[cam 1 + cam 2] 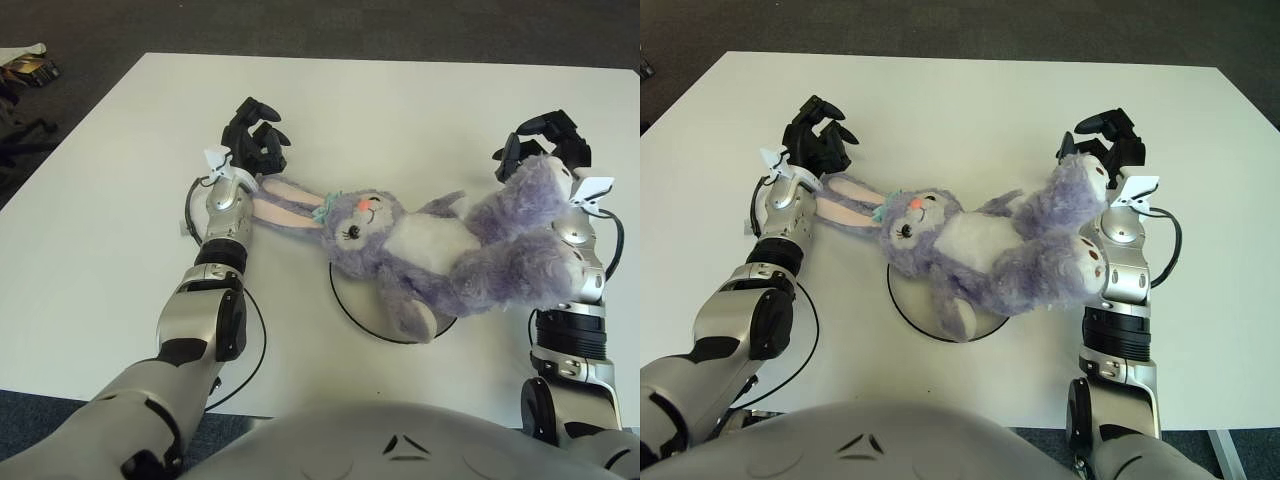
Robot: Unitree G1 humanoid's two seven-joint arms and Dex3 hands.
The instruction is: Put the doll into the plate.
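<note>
Fingers of left hand [256,137] spread just beyond ears, right hand [542,141] spread over doll [440,250] foot. Close both gently, centre on plate [352,305].

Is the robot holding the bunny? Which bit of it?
It cannot be told for sure. The left hand is at the tips of the bunny's ears and the right hand is at one foot, but no closed grip shows.

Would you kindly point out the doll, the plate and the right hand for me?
doll [430,243]: left eye view, on its white belly.
plate [352,302]: left eye view, on its bare front-left rim.
right hand [535,145]: left eye view, on the black fingers above the doll's foot.
</note>
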